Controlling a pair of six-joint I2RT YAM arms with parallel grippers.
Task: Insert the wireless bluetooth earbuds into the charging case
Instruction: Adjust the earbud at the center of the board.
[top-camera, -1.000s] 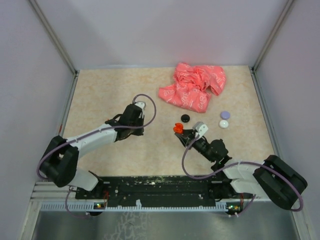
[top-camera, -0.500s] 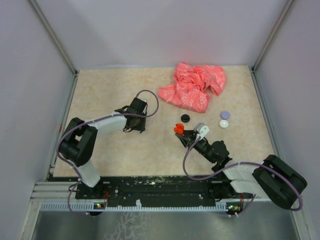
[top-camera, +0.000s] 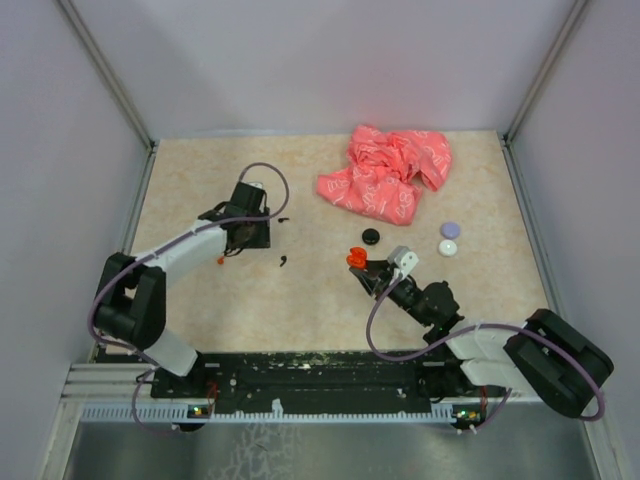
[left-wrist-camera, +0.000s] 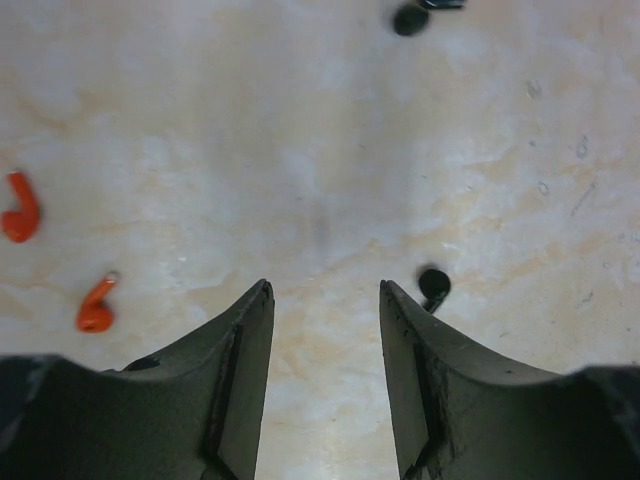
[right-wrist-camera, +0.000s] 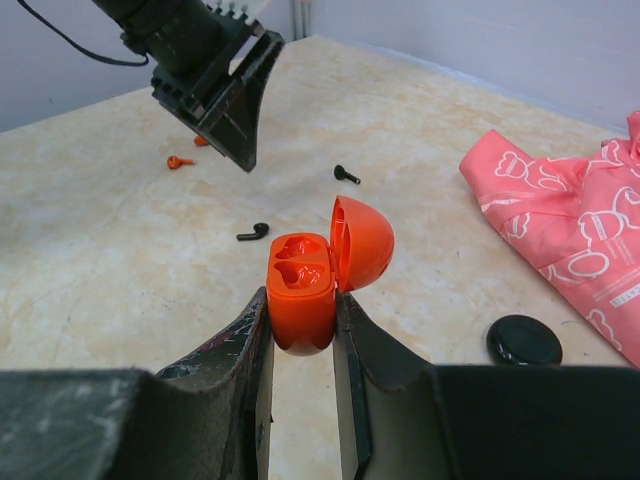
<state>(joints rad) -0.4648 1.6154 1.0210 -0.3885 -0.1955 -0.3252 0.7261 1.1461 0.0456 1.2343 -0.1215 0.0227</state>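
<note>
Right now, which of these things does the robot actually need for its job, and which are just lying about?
Needed: orange charging case, open in the right fingers; orange earbuds; black earbuds.
Lying about: pink cloth; black disc; purple disc; white disc.

The charging case sits in the right gripper near the middle of the surface, with the left gripper well to its left. Two earbuds lie between the grippers, and two more lie on the left gripper's other side. The cloth lies behind the case, with one disc between them. Two more discs lie to the right of that.
</note>
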